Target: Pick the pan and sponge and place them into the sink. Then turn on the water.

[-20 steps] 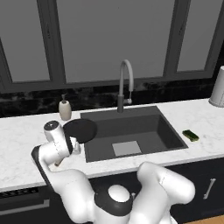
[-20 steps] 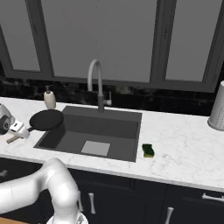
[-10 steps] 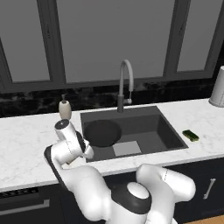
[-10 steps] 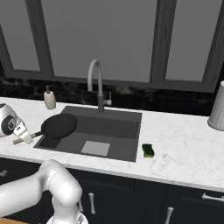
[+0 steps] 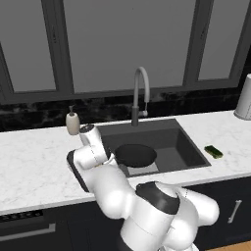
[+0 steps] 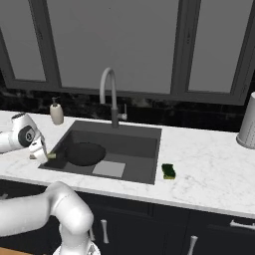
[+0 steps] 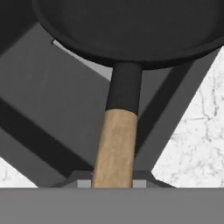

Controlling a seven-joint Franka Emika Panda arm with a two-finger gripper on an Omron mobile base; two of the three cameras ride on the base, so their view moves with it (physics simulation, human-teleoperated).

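Observation:
The black pan (image 5: pixel 136 154) hangs over the left part of the dark grey sink (image 5: pixel 172 140), above its rim. My gripper (image 5: pixel 110 159) is shut on the pan's light wooden handle (image 7: pixel 114 148) at the sink's left rim. From the right, the pan (image 6: pixel 85 152) is over the basin and my gripper (image 6: pixel 44 155) beside it. In the hand view the pan (image 7: pixel 131 30) covers part of the drain plate (image 7: pixel 85 63). The green sponge (image 5: pixel 213 151) (image 6: pixel 169 171) lies on the counter right of the sink. The gooseneck faucet (image 5: pixel 139 93) (image 6: pixel 110 94) stands behind it, dry.
A beige soap dispenser (image 5: pixel 72 122) (image 6: pixel 57 112) stands on the counter behind the sink's left corner. A grey metal canister (image 6: pixel 247 127) is at the far right. White marble counter (image 5: pixel 34 157) runs on both sides, with dark windows behind.
The arm has swung right with the pan, carrying it from above the counter at the sink's left edge across the rim and over the basin.

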